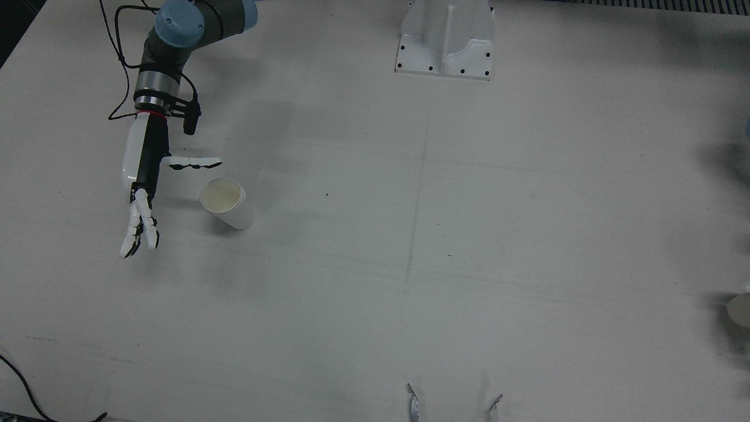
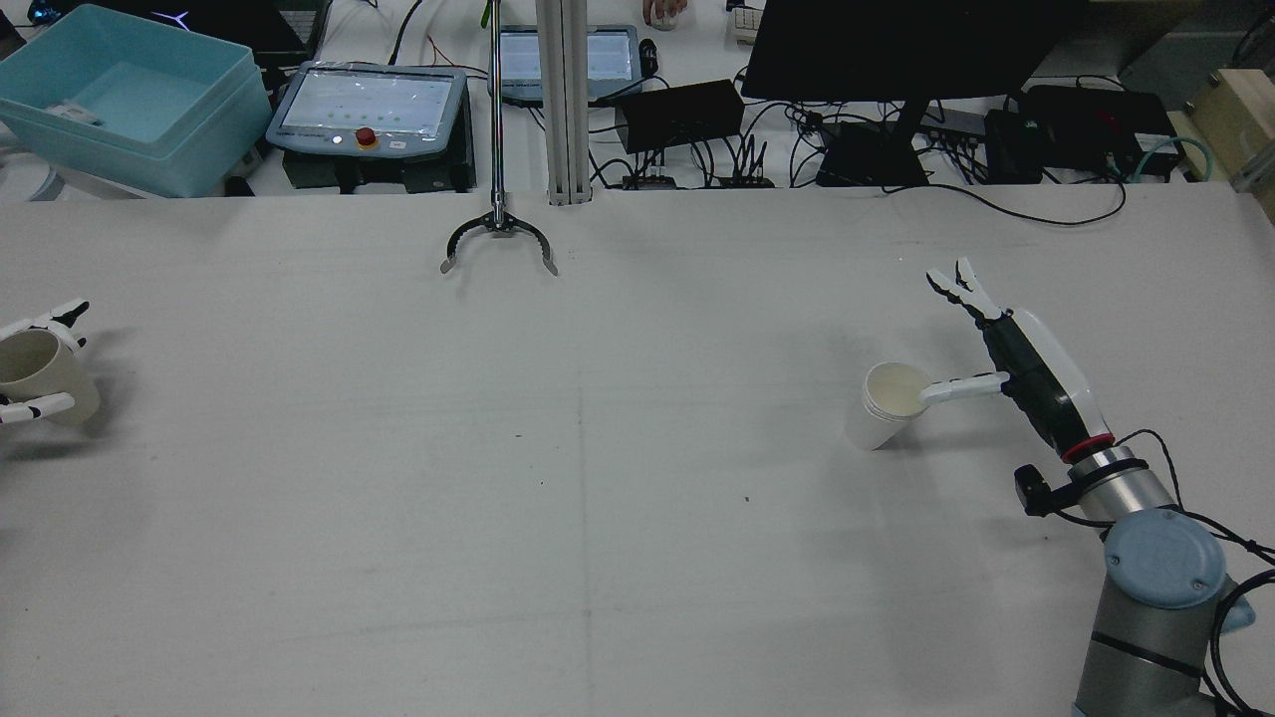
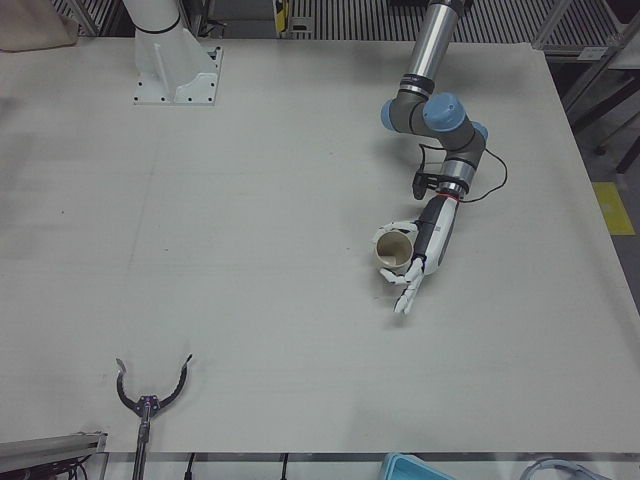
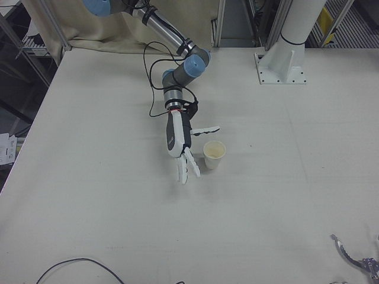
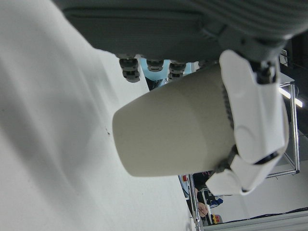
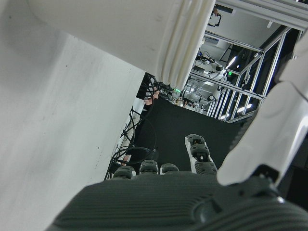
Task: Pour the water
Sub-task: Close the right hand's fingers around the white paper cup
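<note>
Grey arm, blue joint caps, white-and-black hand.

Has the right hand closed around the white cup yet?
No: in the front view the right hand is open beside the white cup, its fingers stretched past it and none wrapped around it.

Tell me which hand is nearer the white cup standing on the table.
Right. The right hand is open beside the white cup, one digit reaching over its rim. The left hand is far across the table at the opposite edge, shut on a beige cup.
</note>
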Available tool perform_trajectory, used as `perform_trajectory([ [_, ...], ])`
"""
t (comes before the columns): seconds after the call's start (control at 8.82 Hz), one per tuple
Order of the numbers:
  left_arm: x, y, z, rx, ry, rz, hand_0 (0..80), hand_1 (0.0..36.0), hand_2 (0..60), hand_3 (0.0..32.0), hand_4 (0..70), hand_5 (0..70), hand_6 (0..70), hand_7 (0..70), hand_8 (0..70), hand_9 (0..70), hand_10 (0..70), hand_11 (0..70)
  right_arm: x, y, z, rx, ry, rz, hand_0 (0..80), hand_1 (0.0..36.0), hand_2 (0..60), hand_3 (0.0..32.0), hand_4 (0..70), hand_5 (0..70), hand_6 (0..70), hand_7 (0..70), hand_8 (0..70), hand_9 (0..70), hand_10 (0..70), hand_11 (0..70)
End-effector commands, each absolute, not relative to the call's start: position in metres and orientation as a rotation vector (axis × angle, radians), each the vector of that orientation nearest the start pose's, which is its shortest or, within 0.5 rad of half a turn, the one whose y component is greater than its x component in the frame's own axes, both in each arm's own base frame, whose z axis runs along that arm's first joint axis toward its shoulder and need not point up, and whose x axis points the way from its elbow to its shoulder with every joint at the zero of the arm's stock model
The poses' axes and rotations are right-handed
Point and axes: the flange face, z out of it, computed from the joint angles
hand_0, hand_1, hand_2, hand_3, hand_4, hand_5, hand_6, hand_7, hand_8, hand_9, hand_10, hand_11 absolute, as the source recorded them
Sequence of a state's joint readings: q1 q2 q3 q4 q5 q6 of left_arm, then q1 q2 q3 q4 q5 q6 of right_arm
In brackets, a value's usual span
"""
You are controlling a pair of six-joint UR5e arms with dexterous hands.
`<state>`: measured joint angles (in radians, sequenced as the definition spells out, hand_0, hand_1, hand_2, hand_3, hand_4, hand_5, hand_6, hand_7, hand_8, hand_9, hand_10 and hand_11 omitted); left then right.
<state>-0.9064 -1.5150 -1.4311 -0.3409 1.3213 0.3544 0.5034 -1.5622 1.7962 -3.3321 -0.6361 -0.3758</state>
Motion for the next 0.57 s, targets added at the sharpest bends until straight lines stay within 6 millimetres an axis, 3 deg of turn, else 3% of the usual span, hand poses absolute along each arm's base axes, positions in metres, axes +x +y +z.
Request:
perform_trajectory([
  [0.0,0.164,-0.467,0.744,-0.098,2.076,-1.681,45.0,36.0,60.0,0.0,27.0,66.3,3.2,9.7,1.5,3.3,4.9,9.7,-0.299,-0.384,0.610,-0.153,2.422,-2.393,45.1,9.2,1.7,0.0,3.0,0.5,0.0,0.0,3.6,2.0,0.6,1.9],
  [0.23,0.162,-0.466,0.744,-0.096,2.076,-1.682,44.8,36.0,60.0,0.0,26.7,66.5,3.2,9.7,1.5,3.3,4.9,9.7,-0.307,-0.378,0.637,-0.193,2.424,-2.462,45.9,10.0,1.8,0.0,3.9,1.0,0.6,0.0,3.3,1.6,0.3,1.6],
  [0.45,0.161,-0.467,0.739,-0.093,2.085,-1.681,44.7,36.0,60.0,0.0,27.0,66.5,3.1,9.5,1.5,3.3,4.9,9.7,-0.305,-0.387,0.633,-0.281,2.435,-2.478,45.8,10.0,1.6,0.0,3.0,0.3,0.0,0.0,3.4,1.7,0.5,1.9],
])
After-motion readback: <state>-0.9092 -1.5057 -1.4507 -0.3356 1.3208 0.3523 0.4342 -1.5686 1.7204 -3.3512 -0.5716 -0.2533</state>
